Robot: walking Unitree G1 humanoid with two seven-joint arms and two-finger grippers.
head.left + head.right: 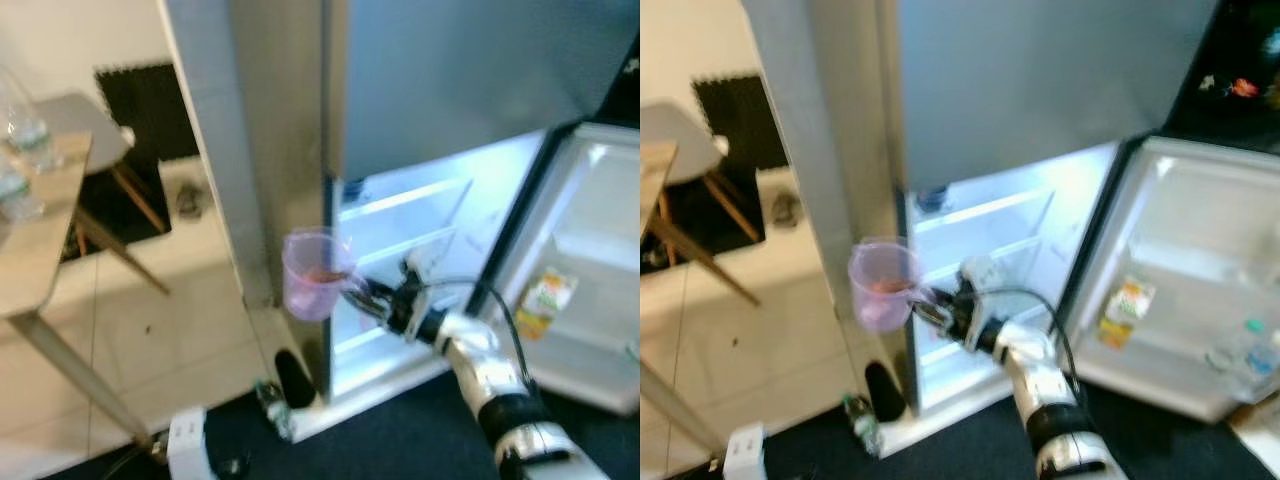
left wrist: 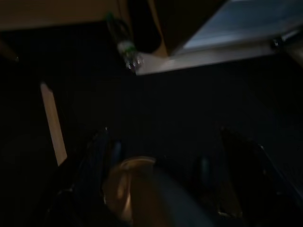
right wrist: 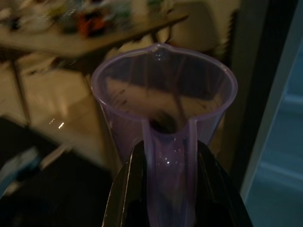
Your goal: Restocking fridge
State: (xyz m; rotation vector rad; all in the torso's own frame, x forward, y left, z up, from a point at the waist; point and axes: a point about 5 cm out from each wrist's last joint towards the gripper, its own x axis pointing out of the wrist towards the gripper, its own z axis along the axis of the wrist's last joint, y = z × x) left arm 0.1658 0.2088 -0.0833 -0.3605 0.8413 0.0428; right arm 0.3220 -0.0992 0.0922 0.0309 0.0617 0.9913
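My right gripper is shut on the handle of a translucent purple jug, held upright in front of the open fridge, near its left edge. In the right wrist view the jug stands between my two black fingers, which clamp its handle; something dark lies at its bottom. The lit fridge shelves are to the right of the jug. My left arm hangs idle over the dark floor, its fingers dim in the left wrist view.
The fridge door swings open to the right, with a juice carton in its rack and bottles lower down. A wooden table with bottles stands at left. A bottle lies on the floor.
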